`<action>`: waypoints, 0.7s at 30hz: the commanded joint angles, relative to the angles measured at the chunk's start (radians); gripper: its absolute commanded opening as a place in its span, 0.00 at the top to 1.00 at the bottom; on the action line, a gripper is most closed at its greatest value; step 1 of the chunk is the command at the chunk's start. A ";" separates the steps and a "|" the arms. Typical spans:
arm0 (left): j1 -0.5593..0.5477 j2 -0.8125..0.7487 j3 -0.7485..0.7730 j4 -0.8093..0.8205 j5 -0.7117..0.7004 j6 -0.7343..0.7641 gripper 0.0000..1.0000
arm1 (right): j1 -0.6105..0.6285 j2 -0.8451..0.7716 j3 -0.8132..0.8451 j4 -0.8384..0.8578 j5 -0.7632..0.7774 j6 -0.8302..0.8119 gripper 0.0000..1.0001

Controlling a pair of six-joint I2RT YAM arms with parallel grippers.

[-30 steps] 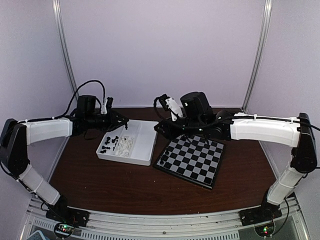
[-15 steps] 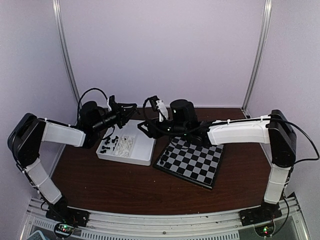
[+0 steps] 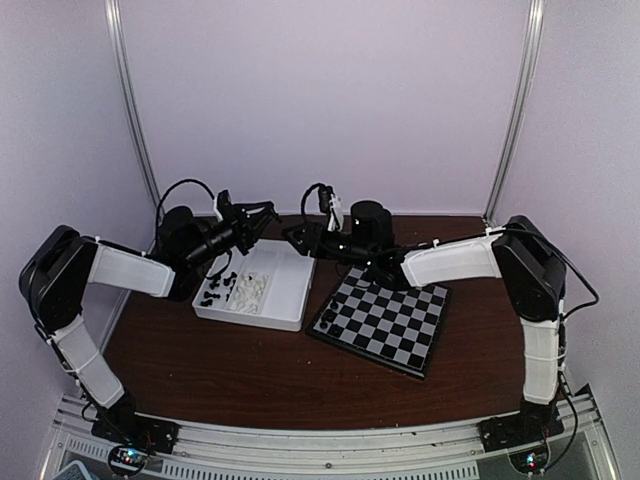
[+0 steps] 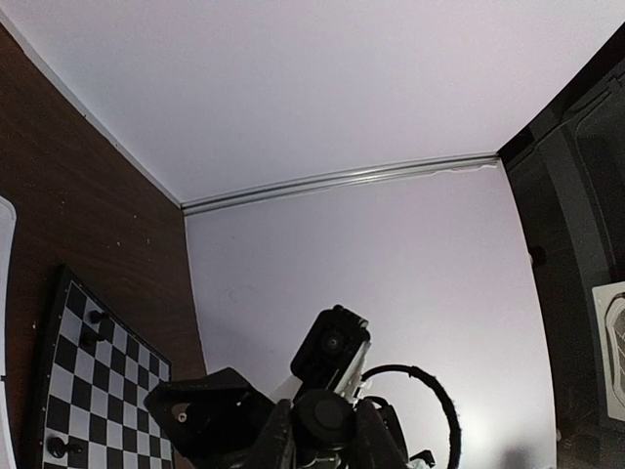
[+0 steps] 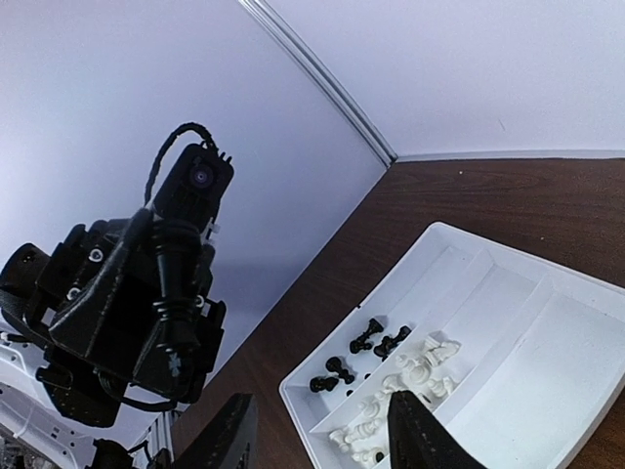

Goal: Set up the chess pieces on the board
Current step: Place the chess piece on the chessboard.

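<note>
Mostly, the tiny black and white plastic chess pieces (image 3: 238, 290) lay heaped in the left slots of the white plastic tray (image 3: 288, 285). The tray sat on the dark brown wooden desk (image 3: 220, 365), just left of the flat square board (image 3: 385, 325) of black and pale grey squares. Only a few black pieces (image 4: 96, 318) stood on the board, so most of the job looked not yet done.

Both arms hung in the air over the far side of the tray, nose to nose. The right claw (image 5: 320, 410) was released: its two fingers stood apart with nothing between them. The left claw (image 3: 258, 215) held a black piece.

What mattered most for the next move was the black piece held up in the left claw, which the right claw was closing in on to take. From the right claw, the heaped pieces were down and ahead. The black ones were in the leftmost slot and the white ones in the slot beside it. In the right wrist view they sat almost in line with the gap between its fingers. The left arm's side of the desk was nearer the heap, I think, yet the empty right claw was aimed at the held piece. The pieces lay tumbled, so I could not tell which way any one pointed. The right claw would need to go in gently and pinch the held one.
</note>
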 commanded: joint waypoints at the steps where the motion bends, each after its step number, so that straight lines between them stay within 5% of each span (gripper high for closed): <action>1: -0.008 0.025 -0.014 0.113 -0.017 -0.038 0.82 | 0.005 0.009 0.022 0.160 -0.104 0.056 0.49; 13: -0.020 0.052 -0.021 0.170 -0.031 -0.073 0.82 | 0.001 0.047 0.062 0.219 -0.102 0.117 0.53; 21: -0.028 0.065 -0.028 0.191 -0.040 -0.078 0.82 | -0.007 0.098 0.098 0.274 -0.122 0.192 0.77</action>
